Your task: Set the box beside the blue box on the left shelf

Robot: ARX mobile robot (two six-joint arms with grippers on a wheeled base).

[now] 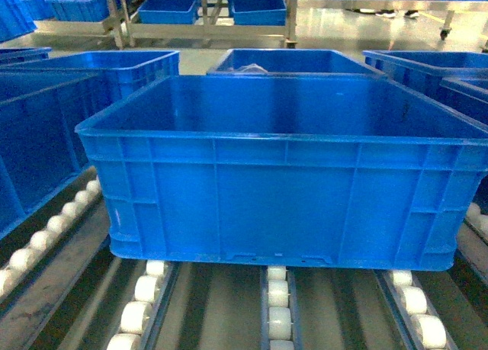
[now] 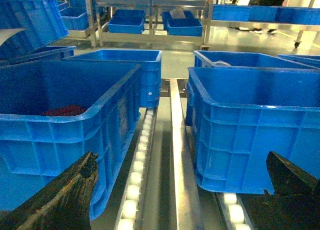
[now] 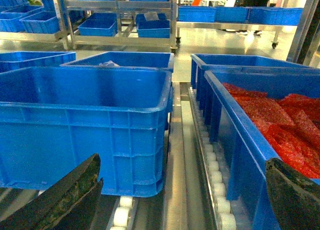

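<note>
The box (image 1: pixel 282 205), a big empty bright-blue crate, stands on the white rollers of the left shelf (image 1: pixel 278 304), filling the middle of the head view. The blue box (image 1: pixel 30 136) stands just left of it, a narrow gap apart. In the left wrist view the box (image 2: pixel 250 125) is on the right, and the blue box (image 2: pixel 65 115), with something red inside, is on the left. My left gripper (image 2: pixel 182 160) is open over the rail between them. My right gripper (image 3: pixel 184 162) is open too, with the box (image 3: pixel 85 125) at its left. Neither gripper shows in the head view.
Right of the box stands another blue crate (image 3: pixel 280 115) filled with red bags, a roller rail (image 3: pixel 212 160) between them. More blue crates (image 1: pixel 297 60) sit behind on the shelf. A metal rack (image 1: pixel 198 14) with blue trays stands across the floor.
</note>
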